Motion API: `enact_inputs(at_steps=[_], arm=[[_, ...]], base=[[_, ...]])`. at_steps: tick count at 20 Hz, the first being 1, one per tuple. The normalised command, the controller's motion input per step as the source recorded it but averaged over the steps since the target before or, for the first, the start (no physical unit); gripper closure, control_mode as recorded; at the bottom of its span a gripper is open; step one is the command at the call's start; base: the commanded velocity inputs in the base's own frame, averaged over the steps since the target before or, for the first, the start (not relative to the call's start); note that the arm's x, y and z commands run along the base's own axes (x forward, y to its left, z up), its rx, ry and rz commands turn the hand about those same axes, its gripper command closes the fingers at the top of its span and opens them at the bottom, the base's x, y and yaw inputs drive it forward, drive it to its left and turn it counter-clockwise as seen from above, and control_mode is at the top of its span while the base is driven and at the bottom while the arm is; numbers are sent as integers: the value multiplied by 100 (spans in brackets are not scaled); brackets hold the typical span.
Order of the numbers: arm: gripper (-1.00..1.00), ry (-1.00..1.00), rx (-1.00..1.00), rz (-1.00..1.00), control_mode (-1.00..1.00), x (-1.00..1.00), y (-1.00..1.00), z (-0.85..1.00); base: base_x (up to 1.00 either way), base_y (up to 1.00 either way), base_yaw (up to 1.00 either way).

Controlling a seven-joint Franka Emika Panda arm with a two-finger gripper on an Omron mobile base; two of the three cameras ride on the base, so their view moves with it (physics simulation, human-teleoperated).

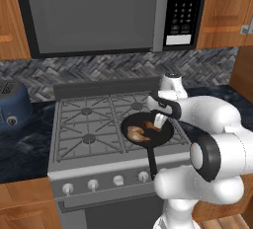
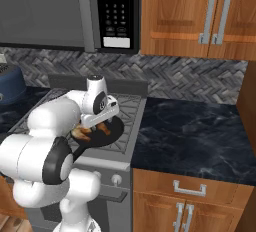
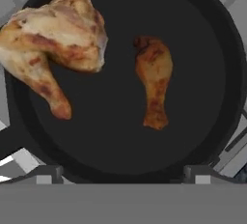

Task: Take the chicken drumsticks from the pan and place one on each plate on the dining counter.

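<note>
Hovering just above the pan [image 1: 147,129], the tool [image 1: 159,121] hangs with its jaws spread wide and nothing between them. The black pan sits on the near right burner of the stove [image 1: 89,119], its long handle [image 1: 152,160] pointing toward the near edge. Inside it lie two chicken drumsticks: the larger, paler drumstick [image 3: 50,39] lies on the left of the pan, and the smaller orange drumstick [image 3: 154,76] lies near the pan's middle, apart from the first. A microwave [image 1: 113,11] hangs above the stove, and a dark marbled countertop [image 2: 195,136] adjoins the stove's right side.
</note>
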Motion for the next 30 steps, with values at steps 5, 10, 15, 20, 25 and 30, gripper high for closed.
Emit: enact_inputs(at_steps=[5, 10, 15, 20, 25, 30], arm=[[-100, 0, 0, 3, -100, 43, 1, -27], [-100, 0, 0, 5, -100, 24, 10, -28], [-100, 0, 0, 2, -100, 15, 18, -37], [-100, -6, 0, 1, -100, 43, 0, -39], [-100, -6, 0, 1, -100, 40, 8, -25], [100, -5, -1, 0, -100, 25, 49, -26]], base=[[0, 0, 0], [0, 0, 0], [0, 0, 0], [0, 0, 0], [0, 0, 0], [0, 0, 0]])
